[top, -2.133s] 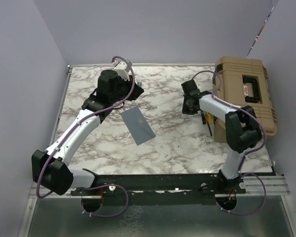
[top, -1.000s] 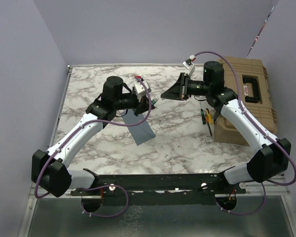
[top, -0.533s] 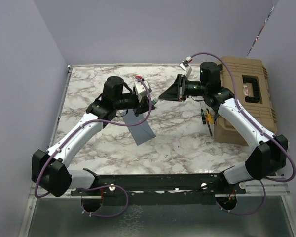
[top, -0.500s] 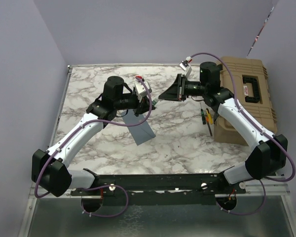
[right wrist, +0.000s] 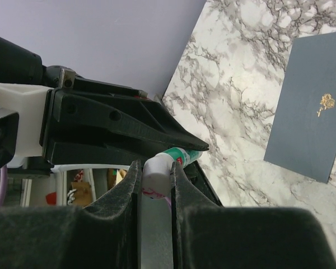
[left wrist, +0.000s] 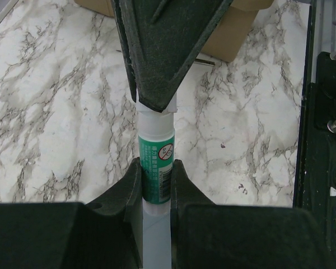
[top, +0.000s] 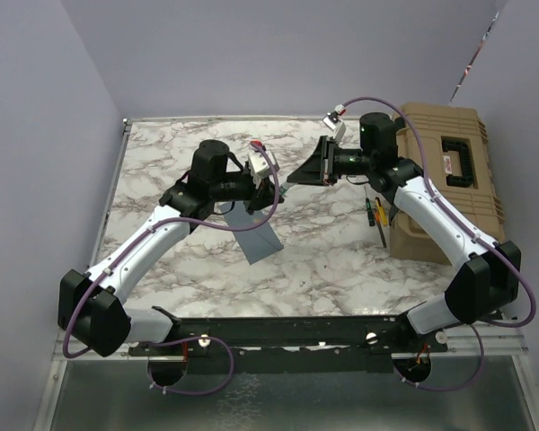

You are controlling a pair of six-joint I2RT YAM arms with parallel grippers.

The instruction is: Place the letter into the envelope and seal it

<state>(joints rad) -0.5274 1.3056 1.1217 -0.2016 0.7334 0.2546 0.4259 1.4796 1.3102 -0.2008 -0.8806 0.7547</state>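
A glue stick is held in the air between my two grippers over the middle of the table. My left gripper [left wrist: 156, 165] is shut on the glue stick's green body [left wrist: 157, 147]. My right gripper [right wrist: 155, 168] is shut on its white cap [right wrist: 157, 178]. Seen from the top, the left gripper [top: 274, 186] and right gripper [top: 296, 177] meet tip to tip. The slate-blue envelope [top: 257, 235] lies flat on the marble below the left gripper, closed, and shows a small gold emblem [right wrist: 325, 103]. The letter is out of view.
A tan toolbox [top: 449, 171] stands at the right edge of the table. Screwdrivers [top: 375, 214] lie beside its left side. Purple walls close in the table on the left, back and right.
Two seconds ago the arms were apart; they have since come together over the envelope. In the last second the right gripper edged slightly left, and both grips stayed shut.
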